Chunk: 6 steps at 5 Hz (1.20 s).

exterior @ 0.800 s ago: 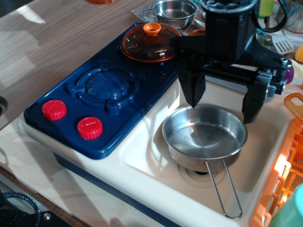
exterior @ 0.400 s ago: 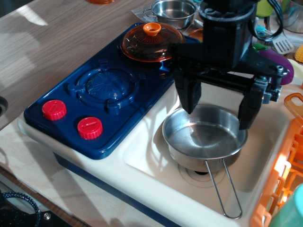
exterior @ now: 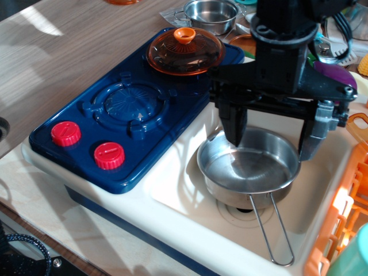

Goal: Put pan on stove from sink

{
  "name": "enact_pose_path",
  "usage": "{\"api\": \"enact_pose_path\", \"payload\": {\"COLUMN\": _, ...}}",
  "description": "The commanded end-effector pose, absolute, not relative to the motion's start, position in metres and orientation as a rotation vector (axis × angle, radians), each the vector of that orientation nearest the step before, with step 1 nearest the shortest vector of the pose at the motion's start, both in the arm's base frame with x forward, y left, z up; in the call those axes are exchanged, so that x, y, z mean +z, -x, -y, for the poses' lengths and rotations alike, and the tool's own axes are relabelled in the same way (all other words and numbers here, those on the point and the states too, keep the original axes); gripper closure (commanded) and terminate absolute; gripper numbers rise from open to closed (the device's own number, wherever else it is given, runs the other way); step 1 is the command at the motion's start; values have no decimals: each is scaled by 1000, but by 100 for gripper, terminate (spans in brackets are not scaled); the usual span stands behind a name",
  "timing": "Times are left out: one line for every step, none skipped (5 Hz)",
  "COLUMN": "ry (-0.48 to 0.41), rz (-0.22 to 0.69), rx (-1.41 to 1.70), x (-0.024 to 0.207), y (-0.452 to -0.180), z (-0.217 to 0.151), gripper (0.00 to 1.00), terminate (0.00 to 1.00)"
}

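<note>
**Pan handling and grasp site**

Pan (exterior: 249, 168) sits upright in the sink (exterior: 172, 190), over the drain, bowl empty. Its wire handle (exterior: 272, 230) runs out toward the near rim of the sink. Stove (exterior: 129, 109) lies just beside the sink on the same moulded unit; its front burner (exterior: 129, 103) is bare, while an orange lid (exterior: 185, 50) covers the rear one.

Pincer (exterior: 273, 141) hangs over the pan with jaws spread wide. One finger tip stands at or just inside the far-left rim; the other sits beyond the right rim. We cannot tell whether either tip touches the metal.

Our judgement on handling:
- Thin polished steel, so probably light and rigid; no give under squeeze.
- Slick, curved wall; a pinch across the full bowl looks prone to slip or to pop the pan upward.
- Handle is a narrow wire loop, probably springy, and a hold far out would let the bowl sag and swing.
- Best hold, we think: pinch the rim wall itself, one finger inside and one outside, at a spot near the handle root or directly opposite, so the pan hangs level.

Risk: rim could clip the sink edge on the lift toward the stove.
</note>
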<state>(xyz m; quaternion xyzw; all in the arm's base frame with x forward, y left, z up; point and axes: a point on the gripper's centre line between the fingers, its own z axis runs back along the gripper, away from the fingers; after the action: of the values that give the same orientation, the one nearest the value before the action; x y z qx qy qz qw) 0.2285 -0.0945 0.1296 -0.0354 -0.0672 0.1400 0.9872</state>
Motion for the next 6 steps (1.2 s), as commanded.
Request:
{"api": "enact_pose_path", "payload": {"ry": 58, "rz": 206, "rx": 439, "x": 138, "y": -222, "z": 97, "gripper": 0, "terminate": 0}}
{"api": "enact_pose_path", "payload": {"ry": 76, "rz": 179, "rx": 525, "x": 135, "y": -217, "z": 91, "gripper": 0, "terminate": 0}}
{"api": "enact_pose_path", "payload": {"ry": 108, "rz": 164, "rx": 613, "x": 120, "y": -209, "z": 84, "gripper": 0, "terminate": 0}}
{"api": "enact_pose_path", "payload": {"ry": 143, "rz": 155, "rx": 670, "x": 104, "y": -207, "z": 76, "gripper": 0, "terminate": 0}}
{"api": "enact_pose_path", "payload": {"ry": 163, "rz": 154, "rx": 706, "x": 93, "y": -204, "z": 72, "gripper": 0, "terminate": 0}}
{"api": "enact_pose_path", "payload": {"ry": 180, "rz": 180, "rx": 740, "x": 82, "y": -206, "z": 71, "gripper": 0, "terminate": 0}}
